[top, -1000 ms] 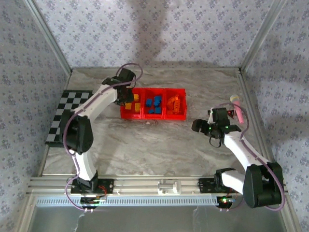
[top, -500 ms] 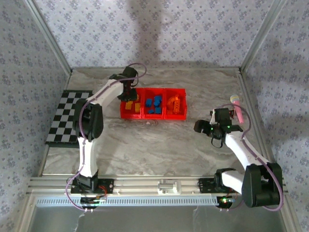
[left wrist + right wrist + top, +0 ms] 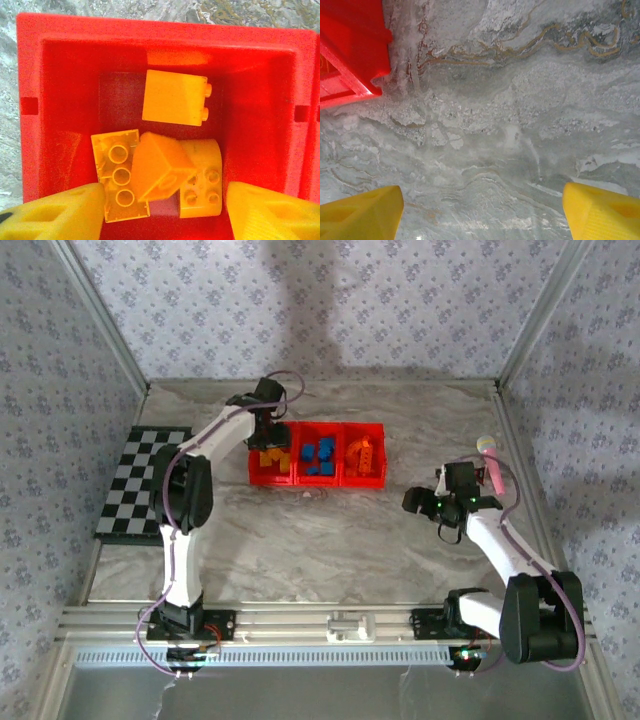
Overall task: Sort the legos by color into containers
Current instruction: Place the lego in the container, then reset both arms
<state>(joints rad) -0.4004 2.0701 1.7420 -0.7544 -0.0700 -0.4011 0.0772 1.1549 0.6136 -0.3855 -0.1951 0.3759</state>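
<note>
Four yellow-orange legos (image 3: 172,102) lay in the leftmost of the red containers (image 3: 55,110), the left tool (image 3: 165,220) released and spread just above them. The right tool (image 3: 482,215) hung unclenched over the marble surface (image 3: 520,125), near the containers' corner.

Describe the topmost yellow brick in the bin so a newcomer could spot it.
Mid-table stands a row of three red bins; take the leftmost bin, the one with yellow bricks. The tilted brick lies propped across two others, showing smooth faces where its neighbours show studs or hollows.
</note>
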